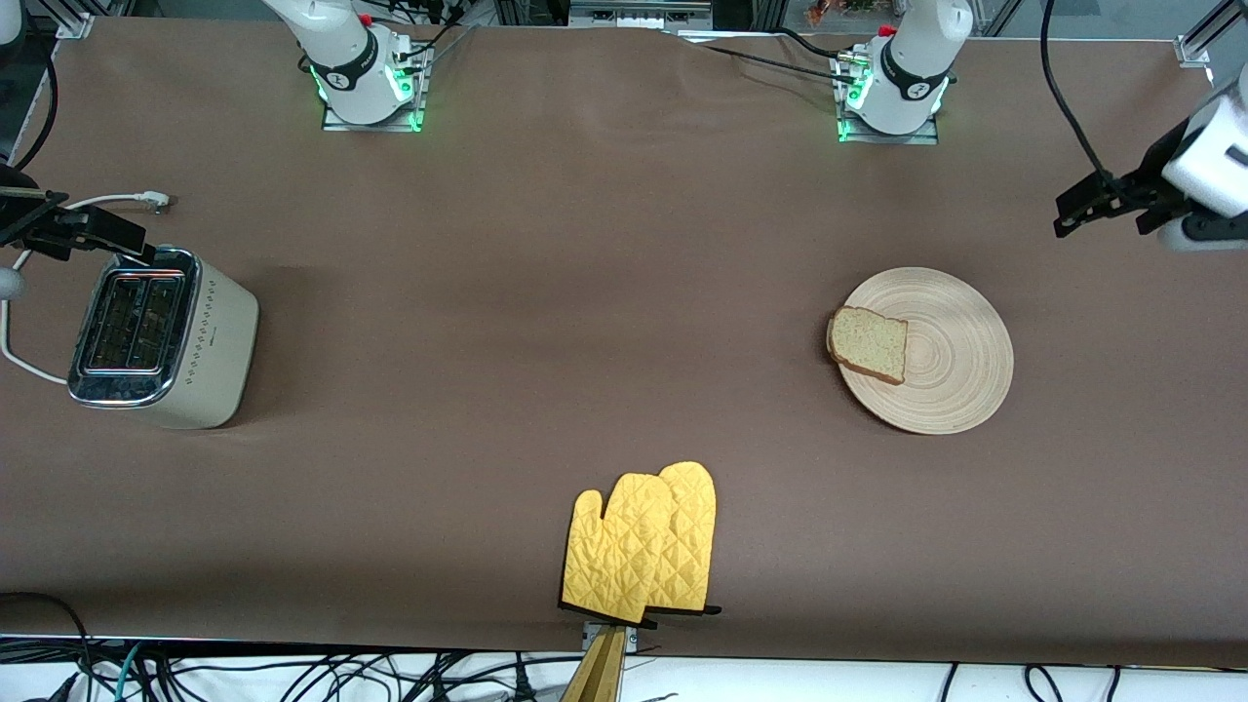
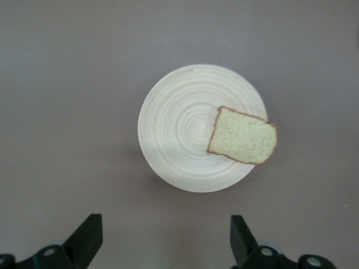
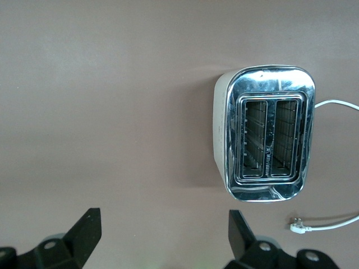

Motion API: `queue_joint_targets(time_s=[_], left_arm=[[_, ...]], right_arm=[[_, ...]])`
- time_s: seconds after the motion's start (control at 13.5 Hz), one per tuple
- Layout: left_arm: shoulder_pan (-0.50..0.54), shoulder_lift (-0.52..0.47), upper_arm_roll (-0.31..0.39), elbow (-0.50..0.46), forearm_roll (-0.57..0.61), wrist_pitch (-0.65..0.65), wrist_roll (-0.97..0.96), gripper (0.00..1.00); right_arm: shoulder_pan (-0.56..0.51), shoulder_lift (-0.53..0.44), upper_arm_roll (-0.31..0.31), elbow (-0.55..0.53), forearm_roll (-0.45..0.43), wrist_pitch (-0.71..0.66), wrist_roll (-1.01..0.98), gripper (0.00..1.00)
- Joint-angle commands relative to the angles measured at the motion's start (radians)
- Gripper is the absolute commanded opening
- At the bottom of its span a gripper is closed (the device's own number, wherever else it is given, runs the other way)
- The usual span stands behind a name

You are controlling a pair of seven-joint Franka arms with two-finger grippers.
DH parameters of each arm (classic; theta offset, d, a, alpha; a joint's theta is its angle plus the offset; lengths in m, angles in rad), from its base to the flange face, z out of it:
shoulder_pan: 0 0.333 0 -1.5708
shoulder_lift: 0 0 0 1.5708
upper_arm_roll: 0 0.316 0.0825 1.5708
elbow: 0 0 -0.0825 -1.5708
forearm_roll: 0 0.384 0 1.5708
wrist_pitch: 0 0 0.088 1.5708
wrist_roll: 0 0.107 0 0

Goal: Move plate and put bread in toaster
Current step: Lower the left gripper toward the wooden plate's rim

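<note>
While both my arms hung in the air above the brown tabletop (image 1: 585,292), neither of them held anything. My left pincer (image 2: 162,238) stood wide, its two black fingers (image 2: 87,235) spread far apart, and it hovered over bare tabletop at the left arm's end, near the plate (image 1: 951,375) but not over it. The plate, round, pale wood with ring grooves, lay flat toward the left arm's end of the tabletop. On it lay the bread (image 1: 870,343), a single speckled slice with a darker crust, flat on the side of the plate that faces the right arm's end, with one edge reaching just over the plate's rim. My right pincer (image 3: 160,238) was equally wide, with nothing between its fingers (image 3: 84,235), and it hung at the right arm's end of the tabletop, just beside the toaster (image 1: 210,341) and above its edge nearest the robot bases. The toaster stood upright at that end, well apart from the plate, cream-sided with a dotted diamond pattern and a shiny chrome top; its two slots showed only their wire racks. Its white cord (image 1: 117,200) ran out onto the tabletop, the plug lying loose near the toaster. A pair of yellow quilted oven mitts (image 1: 643,546) lay overlapped near the tabletop's edge closest to the front camera, about midway between the two ends, apart from everything else.
</note>
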Motion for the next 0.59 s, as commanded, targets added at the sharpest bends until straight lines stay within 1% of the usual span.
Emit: queue_joint_targets(time_s=[0.0,0.07,0.3,0.52], left_arm=[[0.067,0.048,-0.010,-0.001,0.019,0.003,0.073,1.00],[0.081,0.063,-0.010,-0.005,0.014,0.018,0.102,1.00],[0.131,0.083,-0.007,-0.072,0.005,0.138,0.128,1.00],[0.208,0.115,-0.006,-0.132,-0.088,0.224,0.237,1.00]], right_arm=[[-0.006,-0.002,0.004,0.003,0.009,0.002,-0.008,1.00],[-0.006,-0.002,0.004,0.003,0.008,0.002,-0.008,1.00],[-0.009,0.000,0.004,0.003,0.009,0.002,-0.008,1.00],[-0.009,0.000,0.004,0.003,0.009,0.002,-0.008,1.00]])
